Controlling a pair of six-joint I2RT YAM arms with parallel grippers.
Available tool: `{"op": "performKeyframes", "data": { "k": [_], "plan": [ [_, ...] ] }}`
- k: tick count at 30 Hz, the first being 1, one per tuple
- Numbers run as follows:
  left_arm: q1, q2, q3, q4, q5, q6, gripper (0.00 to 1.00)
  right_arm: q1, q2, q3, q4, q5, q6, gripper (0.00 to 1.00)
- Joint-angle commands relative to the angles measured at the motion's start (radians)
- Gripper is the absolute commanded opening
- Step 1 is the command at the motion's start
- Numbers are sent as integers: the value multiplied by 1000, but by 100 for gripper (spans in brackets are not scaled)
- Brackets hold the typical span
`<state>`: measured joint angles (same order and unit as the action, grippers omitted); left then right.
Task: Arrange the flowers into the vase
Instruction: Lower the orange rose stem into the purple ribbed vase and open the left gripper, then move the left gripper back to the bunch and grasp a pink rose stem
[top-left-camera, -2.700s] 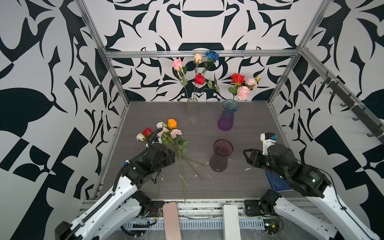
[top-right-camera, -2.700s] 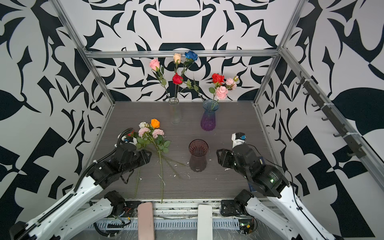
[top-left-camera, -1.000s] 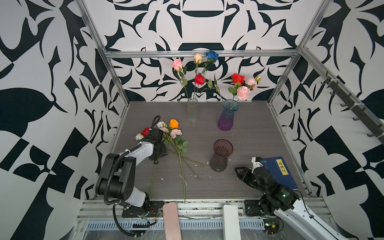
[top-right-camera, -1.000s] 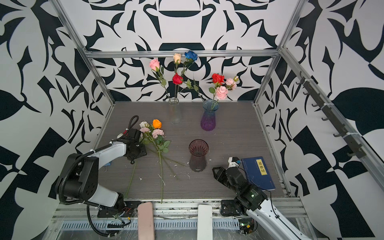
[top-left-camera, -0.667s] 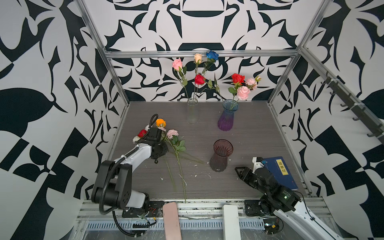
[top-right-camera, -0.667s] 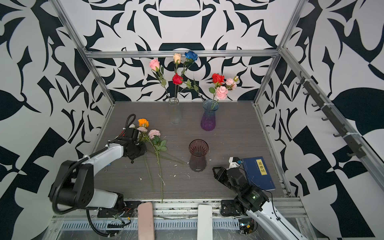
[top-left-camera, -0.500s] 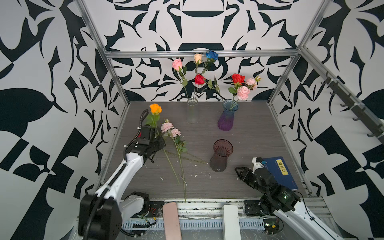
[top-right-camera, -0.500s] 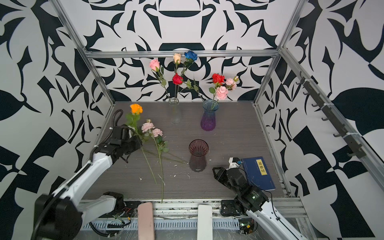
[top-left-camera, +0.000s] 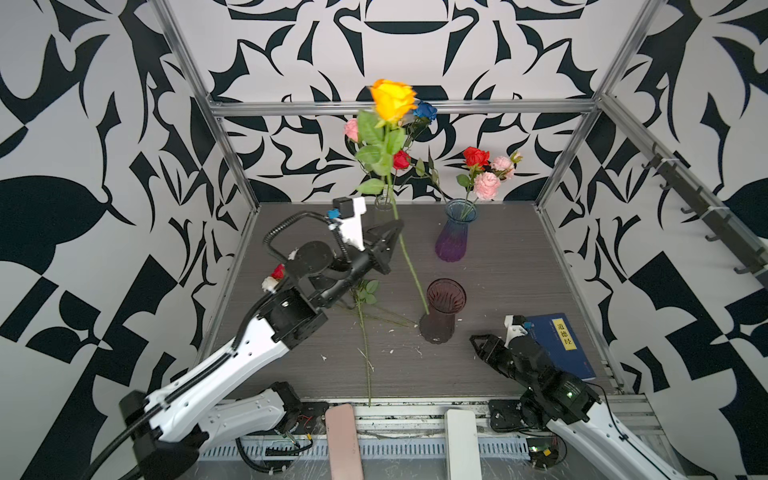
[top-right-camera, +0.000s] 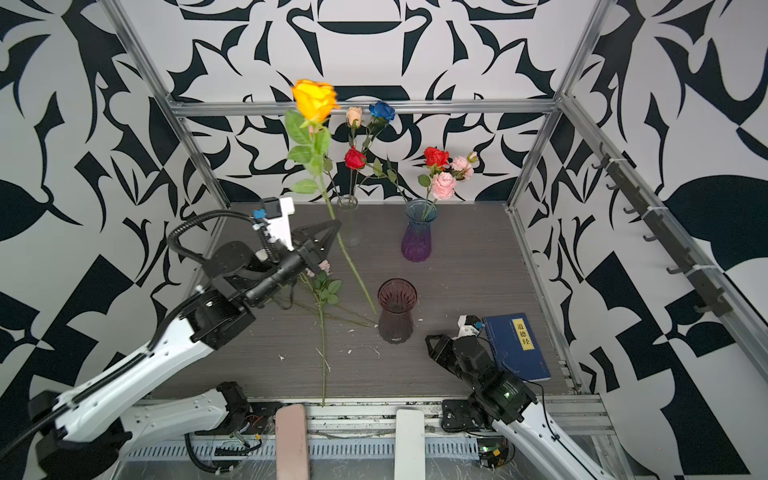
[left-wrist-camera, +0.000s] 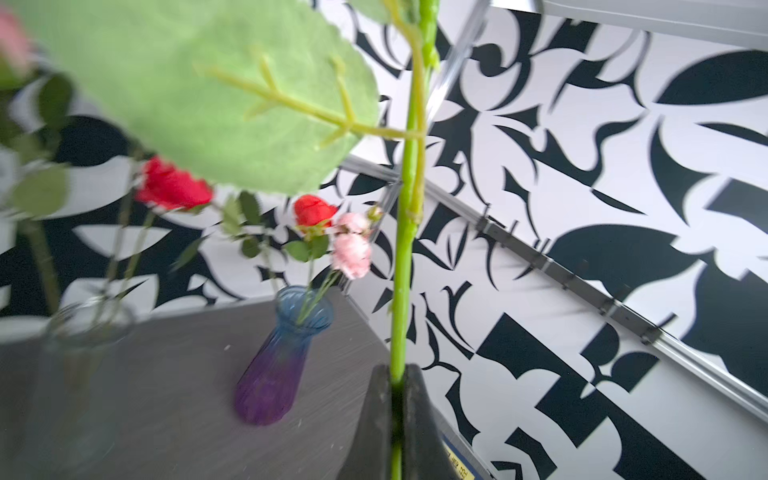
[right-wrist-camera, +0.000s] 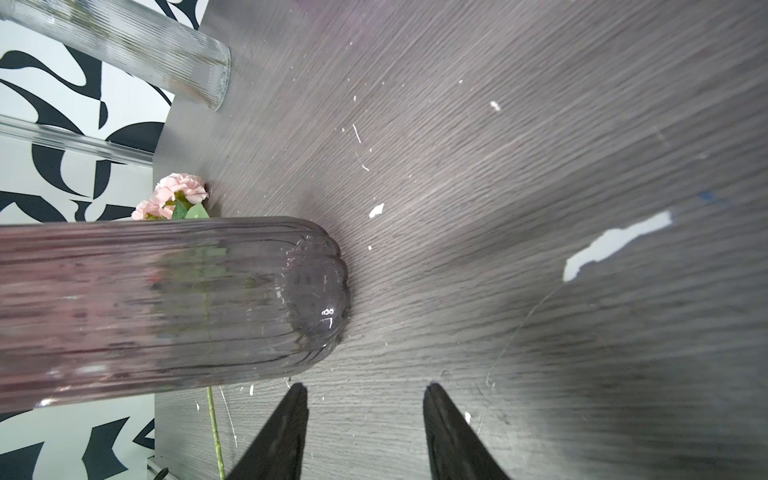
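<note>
My left gripper (top-left-camera: 397, 230) (top-right-camera: 333, 228) (left-wrist-camera: 397, 374) is shut on the green stem of an orange rose (top-left-camera: 392, 104) (top-right-camera: 314, 102). It holds the rose upright, high above the table. The stem's lower end shows at the left side of the dark smoky vase (top-left-camera: 444, 309) (top-right-camera: 396, 309), outside its rim. More flowers (top-left-camera: 365, 291) (top-right-camera: 326, 286) lie on the table under my left arm. The red and white heads (top-left-camera: 276, 274) peek out behind it. My right gripper (top-left-camera: 478, 343) (top-right-camera: 432, 343) (right-wrist-camera: 363, 390) is open and empty, low beside the vase (right-wrist-camera: 166, 303).
At the back, a blue-purple vase (top-left-camera: 455, 239) holds red and pink flowers. A clear glass vase (top-left-camera: 384, 205) holds several more. A blue book (top-left-camera: 559, 345) lies at the right, next to my right arm. Metal frame posts and patterned walls close in the table (top-left-camera: 519, 270).
My left gripper has closed on the orange rose's stem and lifted it out of the pile, up and toward the middle. The right arm has moved down.
</note>
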<state>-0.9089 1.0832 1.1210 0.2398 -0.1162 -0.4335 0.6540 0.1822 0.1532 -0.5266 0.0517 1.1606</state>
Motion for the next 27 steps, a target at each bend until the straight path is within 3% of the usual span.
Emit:
{"op": "performKeyframes", "data": {
  "k": [1,7,14,15,16,18,19,24,27],
  "plan": [
    [-30,83,69,245,6,148,0,-6,-21,2,-5,7,2,49],
    [-54,219,143,259,51,256,0,-7,-44,6,-27,11,-5,49],
    [-56,215,29,240,45,274,0,-8,-59,6,-36,11,-10,49],
    [-57,203,1,226,48,267,5,-8,-60,6,-36,11,-10,49],
    [-56,199,-23,206,59,265,23,-8,-59,6,-36,11,-10,49],
    [-56,121,-78,113,70,253,85,-8,-59,6,-36,10,-12,50],
    [-56,90,-109,72,58,237,100,-8,-61,5,-36,10,-11,49],
    [-41,-169,-361,-128,15,154,100,-11,-59,5,-31,6,-12,50],
    [-33,-315,-466,-321,-161,21,95,-13,-45,1,-16,-1,-12,50]
  ]
}}
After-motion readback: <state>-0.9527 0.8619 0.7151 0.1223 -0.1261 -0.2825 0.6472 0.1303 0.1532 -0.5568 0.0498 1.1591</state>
